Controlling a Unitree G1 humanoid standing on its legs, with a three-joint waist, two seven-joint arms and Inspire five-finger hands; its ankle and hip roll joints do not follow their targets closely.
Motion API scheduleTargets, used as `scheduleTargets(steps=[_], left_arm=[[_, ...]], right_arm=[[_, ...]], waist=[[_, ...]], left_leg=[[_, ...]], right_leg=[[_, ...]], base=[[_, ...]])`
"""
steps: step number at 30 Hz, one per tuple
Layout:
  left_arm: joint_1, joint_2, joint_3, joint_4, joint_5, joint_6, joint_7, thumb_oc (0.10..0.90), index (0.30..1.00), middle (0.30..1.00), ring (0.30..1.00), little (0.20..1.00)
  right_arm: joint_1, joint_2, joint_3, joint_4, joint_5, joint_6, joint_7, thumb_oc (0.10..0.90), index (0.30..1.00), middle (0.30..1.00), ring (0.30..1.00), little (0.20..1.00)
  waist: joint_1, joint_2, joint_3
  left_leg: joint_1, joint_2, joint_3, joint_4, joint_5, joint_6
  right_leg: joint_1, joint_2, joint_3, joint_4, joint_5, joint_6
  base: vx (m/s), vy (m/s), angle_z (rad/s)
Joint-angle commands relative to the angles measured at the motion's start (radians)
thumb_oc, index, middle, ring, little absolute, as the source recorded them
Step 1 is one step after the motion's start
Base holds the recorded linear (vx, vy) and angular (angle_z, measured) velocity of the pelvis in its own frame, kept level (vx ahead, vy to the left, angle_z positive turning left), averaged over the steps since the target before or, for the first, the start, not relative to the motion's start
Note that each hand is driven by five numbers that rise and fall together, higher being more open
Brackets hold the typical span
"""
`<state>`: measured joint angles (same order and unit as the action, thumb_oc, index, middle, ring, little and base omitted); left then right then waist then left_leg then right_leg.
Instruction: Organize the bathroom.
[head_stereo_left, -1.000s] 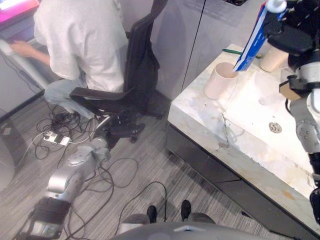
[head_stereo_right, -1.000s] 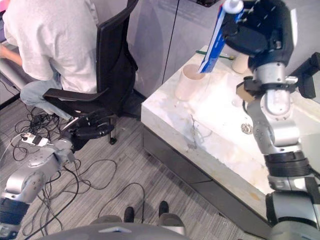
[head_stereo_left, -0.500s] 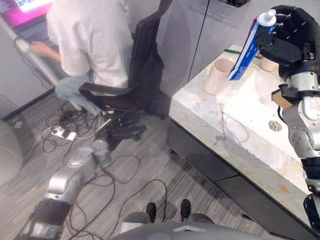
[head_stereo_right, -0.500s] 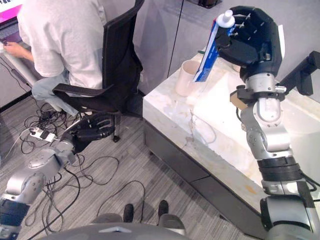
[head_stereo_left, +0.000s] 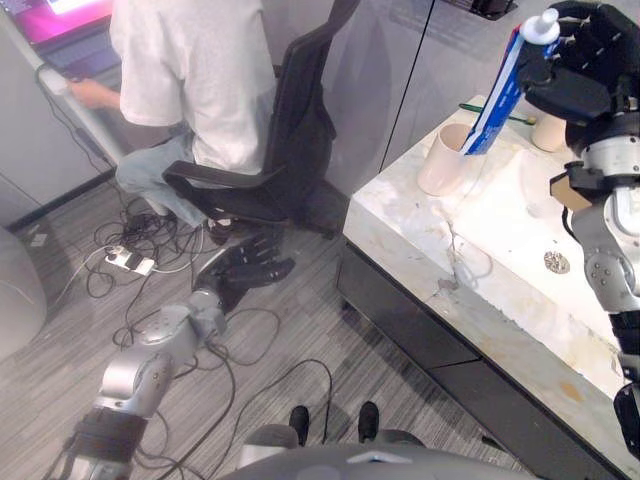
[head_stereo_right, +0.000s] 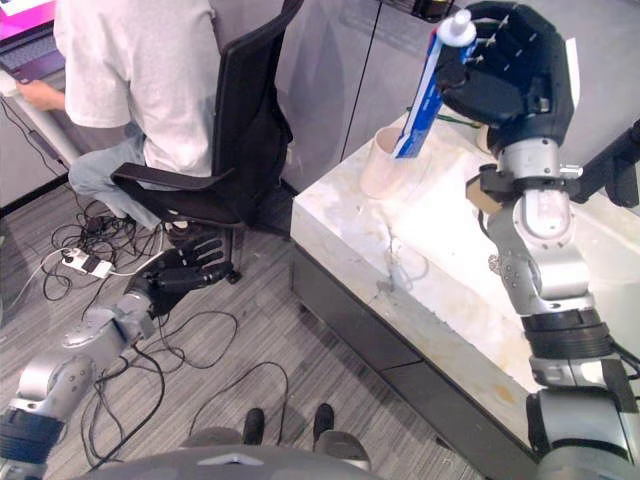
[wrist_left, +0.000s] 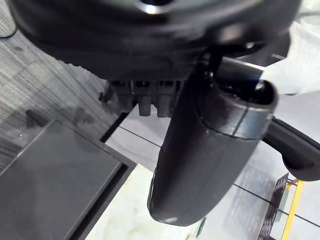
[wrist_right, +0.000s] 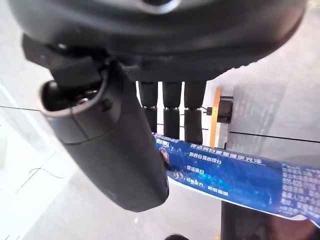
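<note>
My right hand (head_stereo_right: 515, 70) is raised over the marble counter (head_stereo_right: 380, 240) and is shut on a blue toothpaste tube (head_stereo_right: 422, 95) with a white cap at the top. The tube hangs tilted, its flat end just above a pale cup (head_stereo_right: 384, 162) near the counter's back left corner. In the right wrist view the thumb (wrist_right: 107, 145) and fingers pinch the blue tube (wrist_right: 235, 177). My left hand (head_stereo_left: 250, 268) hangs low over the floor, beside the office chair, fingers spread and holding nothing.
A person in a white shirt (head_stereo_left: 190, 70) sits on a black office chair (head_stereo_left: 290, 140) left of the counter. A second pale cup (head_stereo_left: 548, 130) and a green toothbrush (head_stereo_left: 490, 108) lie at the counter's back. A sink basin with a drain (head_stereo_left: 556, 262) takes up the counter's right.
The whole picture has shifted, so the camera moved. My right hand still holds the tube near the cup. My left hand has sunk a little and moved forward toward the chair base.
</note>
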<state>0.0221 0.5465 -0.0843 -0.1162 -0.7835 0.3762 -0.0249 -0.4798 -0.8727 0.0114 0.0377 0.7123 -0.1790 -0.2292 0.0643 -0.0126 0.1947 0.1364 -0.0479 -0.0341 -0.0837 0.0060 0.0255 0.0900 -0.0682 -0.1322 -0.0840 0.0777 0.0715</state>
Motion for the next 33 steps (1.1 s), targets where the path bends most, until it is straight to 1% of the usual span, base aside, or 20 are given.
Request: scheduleTargets(steps=[1,4,5,6,7,9,10,11,12,13,14,15,16,17,18,19,20,22,27,33], left_arm=[[-0.044,0.020,-0.028,-0.089,-0.023,-0.074,-0.021,0.800,0.900,0.900,0.900,0.900],[-0.047,0.019,-0.035,-0.099,-0.005,-0.070,-0.047,0.800,0.900,0.900,0.900,0.900],[-0.049,0.021,-0.042,-0.104,-0.001,-0.065,-0.077,0.800,0.900,0.900,0.900,0.900],[-0.052,0.022,-0.046,-0.106,0.005,-0.064,-0.097,0.800,0.900,0.900,0.900,0.900],[-0.053,0.025,-0.053,-0.114,0.016,-0.065,-0.133,0.800,0.900,0.900,0.900,0.900],[-0.054,0.026,-0.059,-0.119,0.028,-0.072,-0.161,0.800,0.900,0.900,0.900,0.900],[-0.067,0.030,-0.087,-0.123,0.051,-0.061,-0.252,0.800,0.900,0.900,0.900,0.900],[-0.072,0.035,-0.093,-0.123,0.045,-0.059,-0.268,0.800,0.900,0.900,0.900,0.900],[-0.085,0.057,-0.114,-0.132,0.017,-0.043,-0.321,0.800,0.900,0.900,0.900,0.900],[-0.086,0.060,-0.116,-0.133,0.014,-0.045,-0.320,0.800,0.900,0.900,0.900,0.900],[-0.092,0.076,-0.130,-0.140,0.024,-0.054,-0.363,0.800,0.900,0.900,0.900,0.900],[-0.103,0.099,-0.158,-0.139,0.028,-0.071,-0.406,0.800,0.900,0.900,0.900,0.900],[-0.119,0.110,-0.187,-0.127,0.010,-0.076,-0.401,0.800,0.900,0.900,0.900,0.900],[-0.123,0.110,-0.192,-0.123,0.008,-0.076,-0.401,0.800,0.900,0.900,0.900,0.900],[-0.148,0.124,-0.212,-0.112,-0.016,-0.071,-0.407,0.800,0.900,0.900,0.900,0.900],[-0.160,0.132,-0.217,-0.121,-0.029,-0.057,-0.414,0.800,0.900,0.900,0.900,0.900],[-0.162,0.133,-0.218,-0.122,-0.031,-0.056,-0.414,0.800,0.900,0.900,0.900,0.900],[-0.175,0.159,-0.243,-0.138,-0.059,-0.044,-0.399,0.800,0.900,0.900,0.900,0.900],[-0.163,0.180,-0.247,-0.141,-0.079,-0.028,-0.367,0.800,0.900,0.900,0.900,0.900],[-0.130,0.184,-0.243,-0.130,-0.067,-0.045,-0.393,0.800,0.900,0.900,0.900,0.900]], right_arm=[[-0.212,-0.136,-0.035,0.034,-0.025,-0.134,-0.027,0.400,0.300,0.300,0.300,0.300],[-0.209,-0.133,-0.032,0.034,-0.028,-0.124,-0.033,0.400,0.300,0.300,0.300,0.300],[-0.203,-0.132,-0.035,0.025,-0.030,-0.116,-0.033,0.400,0.300,0.300,0.300,0.300],[-0.198,-0.131,-0.035,0.019,-0.036,-0.116,-0.036,0.400,0.300,0.300,0.300,0.300],[-0.189,-0.131,-0.034,0.007,-0.047,-0.118,-0.041,0.400,0.300,0.300,0.300,0.300],[-0.179,-0.128,-0.038,-0.006,-0.057,-0.118,-0.044,0.400,0.300,0.300,0.300,0.300],[-0.169,-0.106,-0.048,-0.029,-0.070,-0.113,-0.051,0.400,0.300,0.300,0.300,0.300],[-0.170,-0.101,-0.047,-0.029,-0.075,-0.113,-0.052,0.400,0.300,0.300,0.300,0.300],[-0.189,-0.084,-0.022,-0.012,-0.097,-0.118,-0.055,0.400,0.300,0.300,0.300,0.300],[-0.193,-0.083,-0.017,-0.008,-0.097,-0.120,-0.054,0.400,0.300,0.300,0.300,0.300],[-0.196,-0.085,0.011,0.006,-0.103,-0.146,-0.060,0.400,0.300,0.300,0.300,0.300],[-0.176,-0.091,0.023,-0.027,-0.091,-0.160,-0.075,0.400,0.300,0.300,0.300,0.300],[-0.185,-0.085,0.030,-0.025,-0.070,-0.163,-0.072,0.400,0.300,0.300,0.300,0.300],[-0.188,-0.085,0.031,-0.021,-0.067,-0.164,-0.069,0.400,0.300,0.300,0.300,0.300],[-0.188,-0.089,0.028,0.007,-0.068,-0.180,-0.033,0.400,0.300,0.300,0.300,0.300],[-0.185,-0.096,0.025,0.011,-0.055,-0.183,-0.019,0.400,0.300,0.300,0.300,0.300],[-0.185,-0.098,0.024,0.012,-0.051,-0.183,-0.016,0.400,0.300,0.300,0.300,0.300],[-0.199,-0.118,0.031,0.025,-0.016,-0.184,-0.004,0.400,0.300,0.300,0.300,0.300],[-0.202,-0.124,0.040,0.030,0.006,-0.180,-0.003,0.400,0.300,0.300,0.300,0.300],[-0.227,-0.138,0.042,0.043,0.012,-0.176,-0.005,0.400,0.300,0.300,0.300,0.300]], waist=[[0.016,-0.038,-0.131],[0.013,-0.043,-0.122],[0.009,-0.046,-0.114],[0.007,-0.049,-0.107],[0.006,-0.053,-0.094],[0.007,-0.054,-0.083],[0.013,-0.051,-0.064],[0.015,-0.050,-0.061],[0.024,-0.044,-0.057],[0.027,-0.040,-0.056],[0.030,-0.029,-0.049],[0.023,-0.021,-0.055],[0.015,-0.019,-0.068],[0.015,-0.018,-0.068],[0.005,-0.004,-0.084],[0.000,0.002,-0.091],[0.000,0.003,-0.091],[-0.009,0.008,-0.111],[-0.006,0.009,-0.136],[0.006,0.004,-0.147]], left_leg=[[-0.027,-0.015,0.062,0.072,-0.056,-0.019],[-0.044,-0.009,0.069,0.128,-0.069,-0.029],[-0.063,-0.006,0.079,0.181,-0.074,-0.039],[-0.082,-0.004,0.085,0.233,-0.066,-0.046],[-0.125,-0.002,0.088,0.334,-0.043,-0.057],[-0.170,0.000,0.077,0.415,-0.024,-0.066],[-0.236,0.006,0.054,0.452,0.002,-0.071],[-0.242,0.009,0.053,0.436,0.002,-0.071],[-0.239,0.015,0.042,0.317,0.004,-0.072],[-0.239,0.018,0.034,0.277,0.012,-0.074],[-0.242,0.020,0.019,0.236,0.058,-0.081],[-0.261,0.001,-0.001,0.232,0.064,-0.078],[-0.215,0.000,-0.004,0.162,0.030,-0.063],[-0.203,0.000,-0.004,0.148,0.030,-0.061],[-0.133,0.002,-0.004,0.074,0.025,-0.054],[-0.099,0.008,0.004,0.043,0.027,-0.054],[-0.093,0.009,0.005,0.036,0.028,-0.054],[-0.062,0.011,0.014,0.010,0.024,-0.051],[-0.053,0.008,0.020,-0.002,0.017,-0.040],[-0.053,0.005,0.021,-0.004,0.010,-0.032]], right_leg=[[0.022,0.042,-0.017,0.025,-0.070,0.028],[0.021,0.044,-0.011,0.041,-0.080,0.017],[0.022,0.045,-0.010,0.047,-0.084,0.010],[0.022,0.044,-0.009,0.051,-0.088,0.003],[0.021,0.043,-0.008,0.062,-0.094,-0.011],[0.017,0.043,-0.008,0.074,-0.096,-0.020],[0.019,0.041,-0.009,0.097,-0.101,-0.021],[0.022,0.041,-0.008,0.099,-0.102,-0.019],[0.034,0.043,0.005,0.091,-0.099,-0.006],[0.040,0.046,0.008,0.089,-0.100,-0.004],[0.055,0.050,0.017,0.095,-0.111,0.001],[0.068,0.043,0.027,0.076,-0.109,0.010],[0.060,0.034,0.037,0.073,-0.105,0.021],[0.062,0.033,0.039,0.073,-0.105,0.023],[0.048,0.017,0.011,0.073,-0.090,0.043],[0.046,0.010,-0.004,0.071,-0.087,0.048],[0.047,0.009,-0.006,0.071,-0.086,0.049],[0.037,0.001,-0.016,0.069,-0.081,0.055],[0.023,-0.009,-0.041,0.071,-0.074,0.061],[0.018,-0.016,-0.059,0.071,-0.070,0.066]], base=[[0.08,-0.108,0.02],[0.06,-0.108,0.05],[0.02,-0.097,0.11],[-0.01,-0.102,0.18],[-0.03,-0.074,0.18],[-0.02,-0.032,0.24],[0.01,0.020,0.27],[0.11,0.101,0.21],[0.13,0.100,0.09],[0.19,0.153,-0.08],[0.17,0.161,-0.13],[0.23,0.214,-0.35],[0.17,0.158,-0.40],[0.19,0.149,-0.71],[0.17,0.112,-0.70],[0.16,0.107,-0.61],[0.13,0.073,-0.41],[0.14,0.072,-0.23],[0.07,0.036,-0.03],[0.04,0.020,0.08]])
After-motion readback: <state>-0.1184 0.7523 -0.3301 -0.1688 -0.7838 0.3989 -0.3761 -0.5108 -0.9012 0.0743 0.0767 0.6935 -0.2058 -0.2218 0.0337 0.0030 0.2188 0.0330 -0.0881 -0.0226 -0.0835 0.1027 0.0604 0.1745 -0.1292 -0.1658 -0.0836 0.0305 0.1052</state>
